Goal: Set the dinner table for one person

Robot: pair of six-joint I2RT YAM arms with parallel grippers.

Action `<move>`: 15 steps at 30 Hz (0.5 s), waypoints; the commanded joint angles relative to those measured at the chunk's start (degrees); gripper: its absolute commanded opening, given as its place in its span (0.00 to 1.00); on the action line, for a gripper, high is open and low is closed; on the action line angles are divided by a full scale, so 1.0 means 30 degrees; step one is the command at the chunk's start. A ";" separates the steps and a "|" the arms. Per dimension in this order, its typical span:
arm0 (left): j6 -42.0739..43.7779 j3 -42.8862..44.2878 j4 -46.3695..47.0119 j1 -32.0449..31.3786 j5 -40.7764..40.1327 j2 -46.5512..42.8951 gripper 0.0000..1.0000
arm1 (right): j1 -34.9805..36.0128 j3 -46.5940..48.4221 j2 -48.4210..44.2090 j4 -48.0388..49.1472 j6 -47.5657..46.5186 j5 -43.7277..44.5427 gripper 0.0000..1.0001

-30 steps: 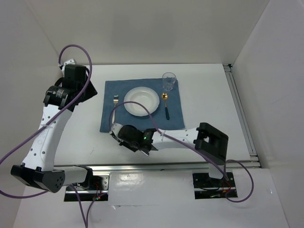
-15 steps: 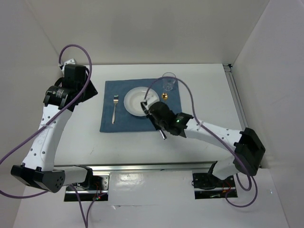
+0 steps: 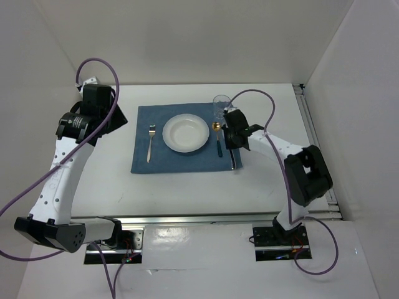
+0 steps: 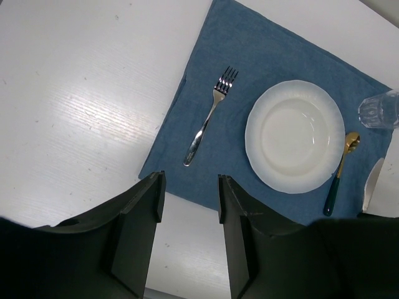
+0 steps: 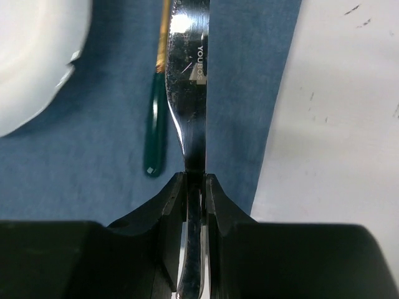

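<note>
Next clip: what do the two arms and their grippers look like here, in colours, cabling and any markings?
The left arm and right arm are white links with black joint housings; the left's long link carries rows of small dark dots. A purple cable loops along each. The left gripper and right gripper have matte black, blocky fingers. No lettering shows on them.

blue placemat (image 3: 174, 161) | white plate (image 3: 186, 132) centre | fork (image 3: 150, 142) left | spoon (image 3: 217, 138) right | knife (image 5: 190, 75) beside spoon | glass (image 3: 221, 107) far-right corner

lab test cell: plain white walls (image 3: 206, 43), metal-railed dinner table (image 3: 187, 193).
</note>
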 commanded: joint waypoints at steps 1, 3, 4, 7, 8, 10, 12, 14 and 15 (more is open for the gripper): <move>-0.0198 -0.0021 0.0683 0.0088 -0.0092 -0.0550 0.56 | -0.0803 0.1964 0.1419 0.1051 0.0463 -0.1011 0.00; -0.0198 -0.0021 0.0683 0.0088 -0.0092 -0.0550 0.56 | -0.1068 0.2377 0.2413 0.1460 0.0463 -0.1011 0.00; -0.0198 -0.0224 0.0683 0.0262 0.0083 -0.0550 0.56 | -0.1242 0.2640 0.2681 0.1462 0.0463 -0.1011 0.00; -0.0198 -0.0226 0.0683 0.0264 0.0084 -0.0550 0.56 | -0.1418 0.3167 0.3733 0.1667 0.0638 -0.1011 0.01; -0.0198 -0.0226 0.0683 0.0264 0.0084 -0.0550 0.56 | -0.1420 0.3605 0.3999 0.1667 0.0899 -0.1011 0.03; -0.0198 -0.0226 0.0683 0.0264 0.0084 -0.0550 0.56 | -0.1595 0.3989 0.4497 0.1464 0.1134 -0.1011 0.12; -0.0198 -0.0400 0.0857 0.0264 0.0084 -0.0550 0.56 | -0.1596 0.4574 0.5113 0.1229 0.1136 -0.0808 0.37; -0.0198 -0.0402 0.0859 0.0264 0.0084 -0.0550 0.56 | -0.1596 0.5043 0.5465 0.0674 0.1371 -0.0630 0.50; -0.0198 -0.0402 0.0859 0.0264 0.0258 -0.0550 0.56 | -0.1596 0.5422 0.5466 0.0439 0.1371 -0.0456 0.56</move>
